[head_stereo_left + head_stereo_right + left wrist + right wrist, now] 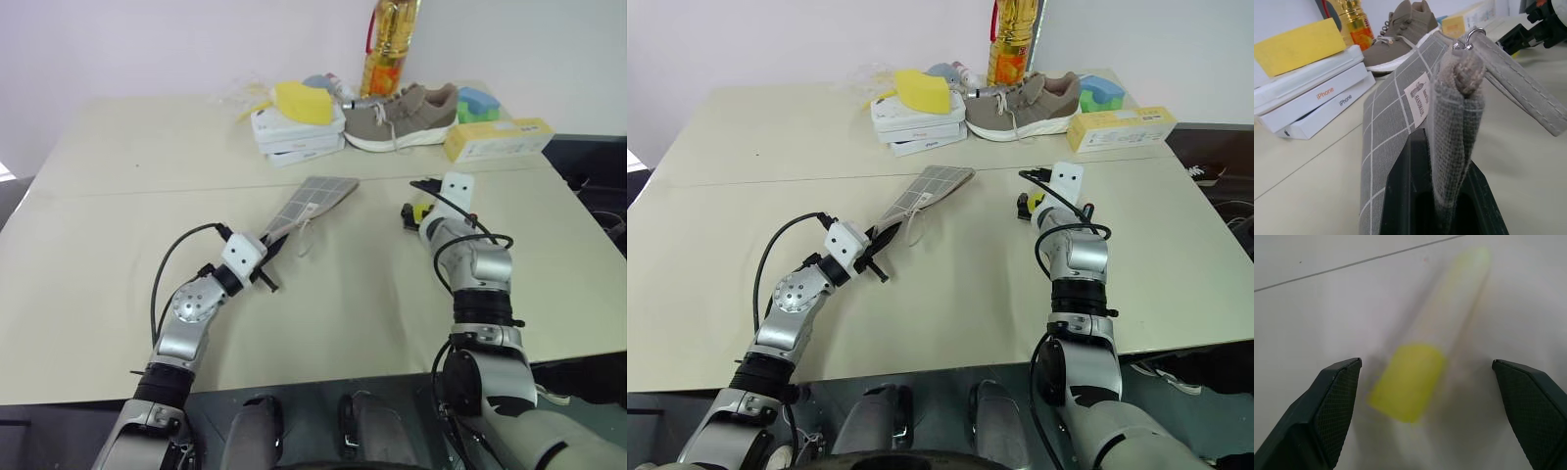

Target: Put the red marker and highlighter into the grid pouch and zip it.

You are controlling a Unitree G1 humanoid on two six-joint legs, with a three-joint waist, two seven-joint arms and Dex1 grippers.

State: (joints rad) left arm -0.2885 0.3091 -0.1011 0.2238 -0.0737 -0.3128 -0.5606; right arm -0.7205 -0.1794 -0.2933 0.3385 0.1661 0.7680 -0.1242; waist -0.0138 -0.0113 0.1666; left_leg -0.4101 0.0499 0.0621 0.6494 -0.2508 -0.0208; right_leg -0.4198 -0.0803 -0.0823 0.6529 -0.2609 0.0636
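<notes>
Item: long, pale highlighter with a bright-yellow near end on the beige table [118, 225], between the right gripper's [1432, 382] 2 wide-open, empty fingers; to close aslant on that yellow end; left gripper [1442, 205] clamped on the grey white-gridded fabric pouch [1400, 112].

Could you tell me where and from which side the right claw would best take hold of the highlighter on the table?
Probably across the yellow near end, from above and just behind. The highlighter lies flat on the table, running slantwise away between the open right claw's fingers. Its round sides face them, so closing there should pinch it aslant. The left claw holds the grid pouch.
</notes>
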